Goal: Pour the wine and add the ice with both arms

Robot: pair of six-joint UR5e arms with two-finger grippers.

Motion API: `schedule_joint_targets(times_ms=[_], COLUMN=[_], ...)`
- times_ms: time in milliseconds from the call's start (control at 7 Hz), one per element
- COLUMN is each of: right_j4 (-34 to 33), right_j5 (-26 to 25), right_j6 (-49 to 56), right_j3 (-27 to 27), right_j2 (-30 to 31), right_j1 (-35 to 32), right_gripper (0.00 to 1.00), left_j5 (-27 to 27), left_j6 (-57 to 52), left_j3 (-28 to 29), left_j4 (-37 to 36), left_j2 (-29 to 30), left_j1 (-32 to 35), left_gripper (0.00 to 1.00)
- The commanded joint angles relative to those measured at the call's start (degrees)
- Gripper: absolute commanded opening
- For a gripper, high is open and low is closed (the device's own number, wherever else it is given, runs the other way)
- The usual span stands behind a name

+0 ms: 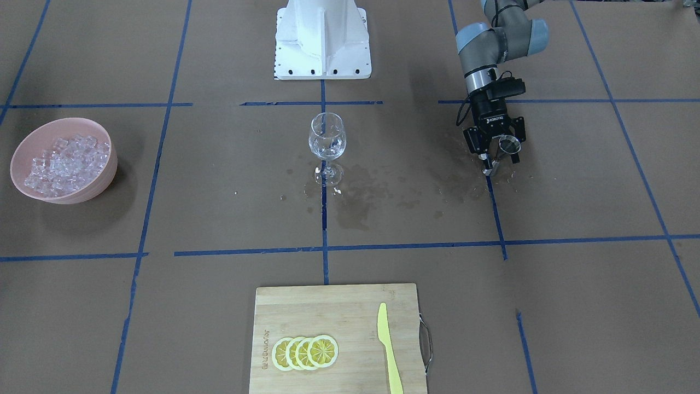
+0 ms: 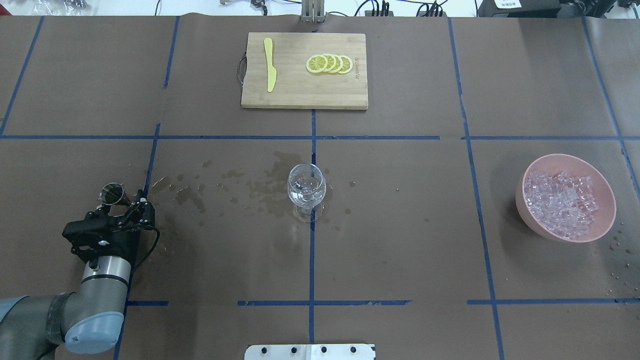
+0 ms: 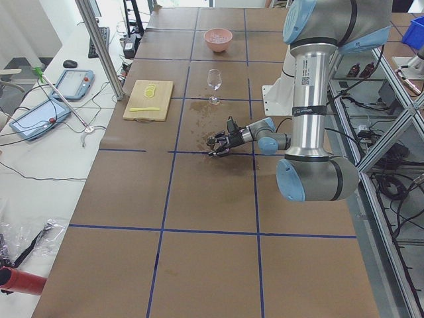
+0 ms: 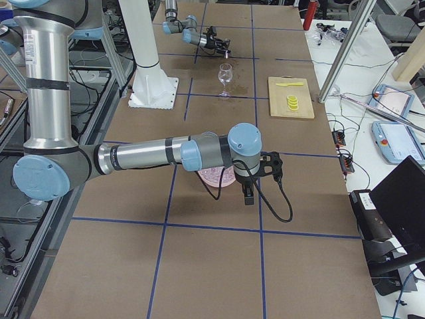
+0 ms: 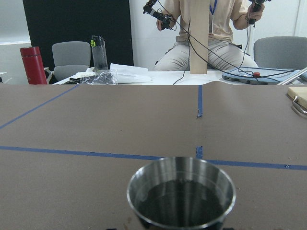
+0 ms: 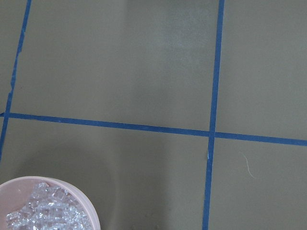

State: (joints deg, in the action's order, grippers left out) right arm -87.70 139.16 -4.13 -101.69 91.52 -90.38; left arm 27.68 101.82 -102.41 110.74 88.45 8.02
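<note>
Left gripper (image 1: 499,153) closing around small steel measuring cup (image 5: 181,194), rig's left | right gripper (image 4: 247,193) near pink round bowl (image 2: 555,164), jaws: I'm not making out | clear wine (image 2: 306,196) sitting in stemmed glass goblet (image 1: 327,137), centre | glassy ice cubes (image 2: 562,205) heaping in that bowl; I'm judging them slick, hard, so I'm favouring flat faces.

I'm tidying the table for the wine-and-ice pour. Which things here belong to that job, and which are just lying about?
Part of the job:
wine glass holding the wine
metal cup at the left gripper
ice in the pink bowl
right gripper

Lying about:
cutting board
lemon slices
yellow knife
</note>
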Motion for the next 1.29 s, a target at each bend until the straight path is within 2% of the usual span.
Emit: schedule_joint_targets(times_ms=[0,429,571,714,1143], right_j4=[0.07,-0.10,-0.10,-0.10,-0.10], right_j5=[0.06,0.06,0.06,0.06,0.67], right_j6=[0.09,0.00,0.00,0.00,0.00], right_j3=[0.00,0.00,0.09,0.00,-0.09], right_j2=[-0.02,-0.02,-0.02,-0.02,0.06], right_j1=[0.03,0.03,0.03,0.03,-0.06], right_gripper=[1.00,1.00,1.00,1.00,1.00], left_j5=[0.00,0.00,0.00,0.00,0.00], left_j6=[-0.04,-0.04,-0.04,-0.04,-0.91], left_j3=[0.45,0.46,0.46,0.02,-4.53], left_j4=[0.00,0.00,0.00,0.09,0.44], left_j2=[0.14,0.40,0.58,0.67,0.41], left_j1=[-0.02,-0.11,-0.02,-0.02,1.03], left_gripper=[0.56,0.37,0.22,0.00,0.00])
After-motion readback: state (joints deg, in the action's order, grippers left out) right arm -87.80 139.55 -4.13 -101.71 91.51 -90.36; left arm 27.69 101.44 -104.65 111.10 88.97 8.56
